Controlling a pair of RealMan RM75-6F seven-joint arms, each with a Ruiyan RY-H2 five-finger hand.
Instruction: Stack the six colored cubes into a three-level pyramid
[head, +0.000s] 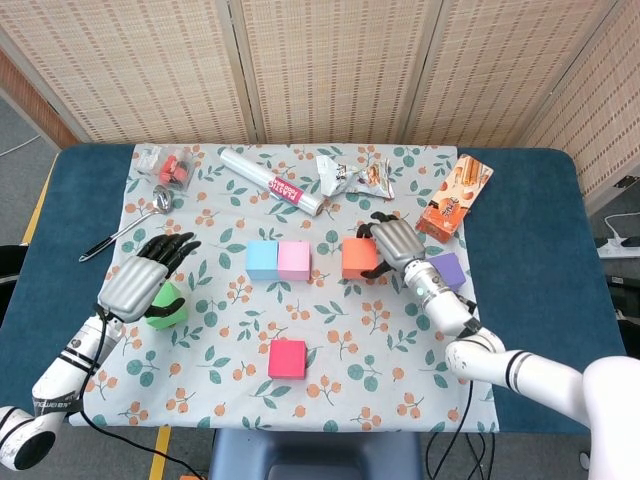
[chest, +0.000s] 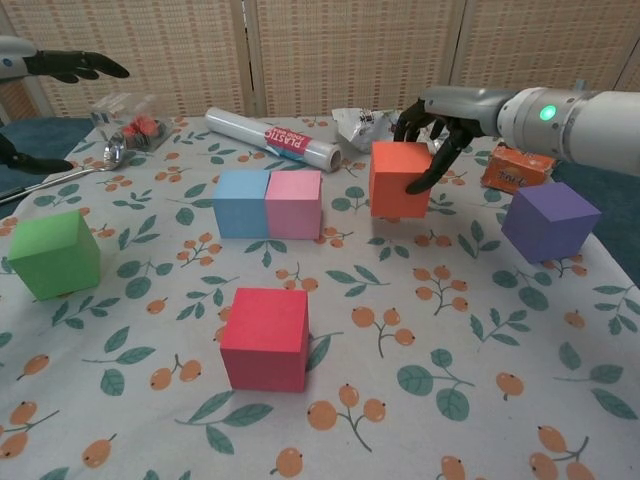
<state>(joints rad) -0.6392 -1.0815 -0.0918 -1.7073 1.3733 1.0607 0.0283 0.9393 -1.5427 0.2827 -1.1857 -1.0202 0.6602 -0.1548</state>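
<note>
My right hand (head: 392, 241) (chest: 436, 120) grips the orange cube (head: 358, 257) (chest: 399, 179) and holds it a little off the cloth, right of the pink cube (head: 294, 259) (chest: 294, 203). The pink cube touches the light blue cube (head: 262, 259) (chest: 241, 203). The purple cube (head: 446, 270) (chest: 550, 221) sits to the right. A red cube (head: 287, 358) (chest: 265, 337) lies near the front. My left hand (head: 142, 277) (chest: 60, 66) hovers open, fingers spread, over the green cube (head: 165, 305) (chest: 54, 253).
Along the back of the floral cloth lie a plastic wrap roll (head: 273, 181) (chest: 272, 137), a crumpled snack bag (head: 352, 176), an orange snack box (head: 455, 196) (chest: 515, 167), a small box of red fruit (head: 168, 166) and a spoon (head: 125, 226).
</note>
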